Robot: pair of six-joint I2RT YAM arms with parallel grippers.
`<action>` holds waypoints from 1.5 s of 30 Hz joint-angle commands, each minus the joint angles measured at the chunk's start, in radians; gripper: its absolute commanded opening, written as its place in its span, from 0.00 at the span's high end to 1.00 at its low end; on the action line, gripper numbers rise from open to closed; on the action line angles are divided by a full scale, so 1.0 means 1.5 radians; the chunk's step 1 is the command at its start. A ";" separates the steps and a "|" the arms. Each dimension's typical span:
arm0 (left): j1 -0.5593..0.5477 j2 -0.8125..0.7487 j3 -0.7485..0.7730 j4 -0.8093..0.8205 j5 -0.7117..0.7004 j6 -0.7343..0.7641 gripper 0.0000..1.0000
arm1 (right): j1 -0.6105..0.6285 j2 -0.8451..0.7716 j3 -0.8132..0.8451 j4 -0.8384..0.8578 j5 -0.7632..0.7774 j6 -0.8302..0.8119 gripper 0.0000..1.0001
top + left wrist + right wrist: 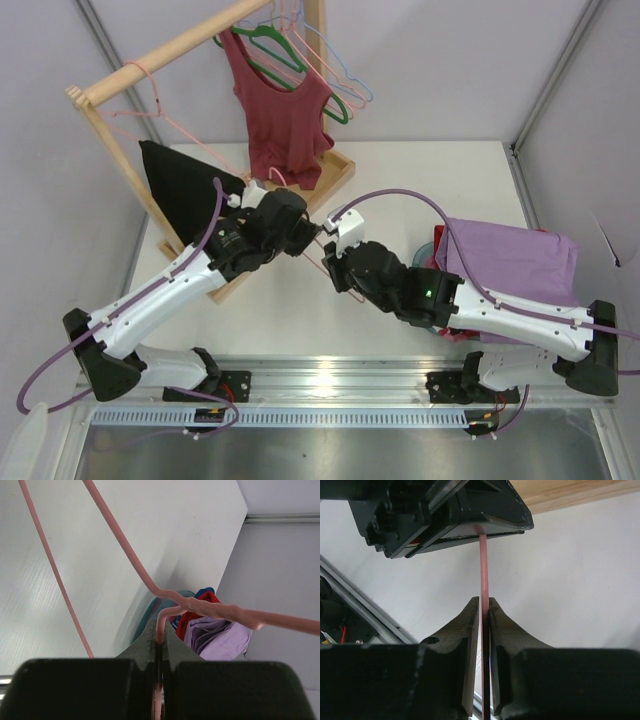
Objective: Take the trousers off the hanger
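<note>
The thin pale pink hanger [312,258] hangs bare between my two grippers above the middle of the table. My left gripper [310,233] is shut on the hanger [200,606] near its hook, the wire pinched between the fingertips [148,636]. From the other side, my right gripper [484,605] has its fingers pressed close on both sides of the hanger wire [483,565], just below the left gripper's black body [445,510]. The lilac trousers [520,262] lie in a heap at the right of the table, off the hanger; they also show as trousers [220,635] in the left wrist view.
A wooden rack [170,50] stands at the back left with a maroon top [280,110], a green hanger [290,50], a light blue hanger [350,85] and another pink hanger [150,100]. A black garment [185,185] hangs at its left. A teal basin [435,245] holds clothes under the trousers.
</note>
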 commanded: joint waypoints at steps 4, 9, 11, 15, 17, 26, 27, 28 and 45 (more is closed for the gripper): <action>-0.002 -0.027 0.006 0.056 -0.017 -0.011 1.00 | 0.010 -0.005 0.006 -0.026 0.003 0.008 0.95; -0.003 -0.029 0.008 0.056 -0.029 -0.008 1.00 | 0.010 -0.008 0.013 -0.048 0.007 0.023 0.88; -0.003 -0.030 0.008 0.054 -0.036 -0.008 1.00 | 0.011 -0.011 0.018 -0.062 0.002 0.027 0.77; -0.003 -0.033 0.008 0.051 -0.049 -0.007 1.00 | 0.012 -0.017 0.025 -0.085 -0.006 0.043 0.69; -0.003 -0.034 0.008 0.051 -0.052 -0.005 1.00 | 0.012 -0.022 0.025 -0.094 -0.007 0.054 0.69; -0.001 -0.036 -0.005 0.052 -0.043 -0.029 1.00 | 0.016 -0.060 0.011 -0.100 0.030 0.072 0.71; 0.000 -0.035 -0.006 0.056 -0.038 -0.031 1.00 | 0.017 -0.064 0.007 -0.094 0.030 0.071 0.71; 0.000 -0.035 -0.007 0.062 -0.033 -0.034 1.00 | 0.018 -0.067 0.003 -0.091 0.031 0.072 0.72; 0.014 -0.016 0.000 0.085 0.047 -0.029 1.00 | 0.054 -0.067 -0.004 -0.077 0.103 0.047 1.00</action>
